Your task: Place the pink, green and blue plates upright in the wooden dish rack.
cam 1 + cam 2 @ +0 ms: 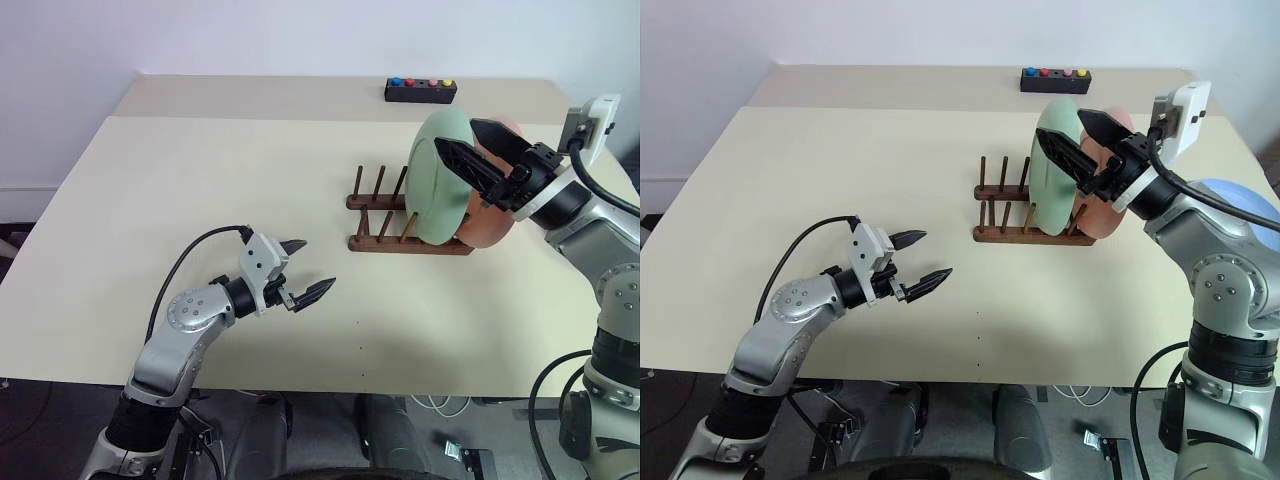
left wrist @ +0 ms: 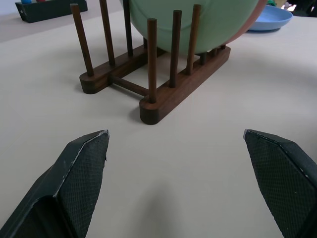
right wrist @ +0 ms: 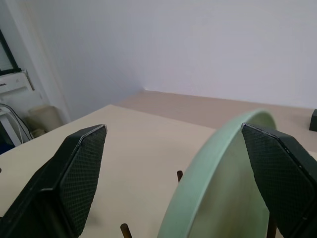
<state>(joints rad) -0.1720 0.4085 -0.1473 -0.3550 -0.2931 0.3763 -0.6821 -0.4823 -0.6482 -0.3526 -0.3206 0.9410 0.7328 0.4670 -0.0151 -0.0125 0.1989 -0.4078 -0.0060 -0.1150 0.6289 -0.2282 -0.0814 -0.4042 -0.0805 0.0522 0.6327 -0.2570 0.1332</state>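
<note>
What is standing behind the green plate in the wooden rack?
A pink plate stands upright behind the green plate in the wooden dish rack. The green one covers most of it.

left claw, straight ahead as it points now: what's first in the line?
Probably the wooden dish rack: the left claw, open, aims at its near peg end over bare table, with the green plate just behind. Height is hard to judge.

Dark smooth wooden dish rack (image 1: 385,215), matte green plate (image 1: 440,175), matte counter (image 1: 200,180), textured black fingers (image 2: 81,173).
</note>
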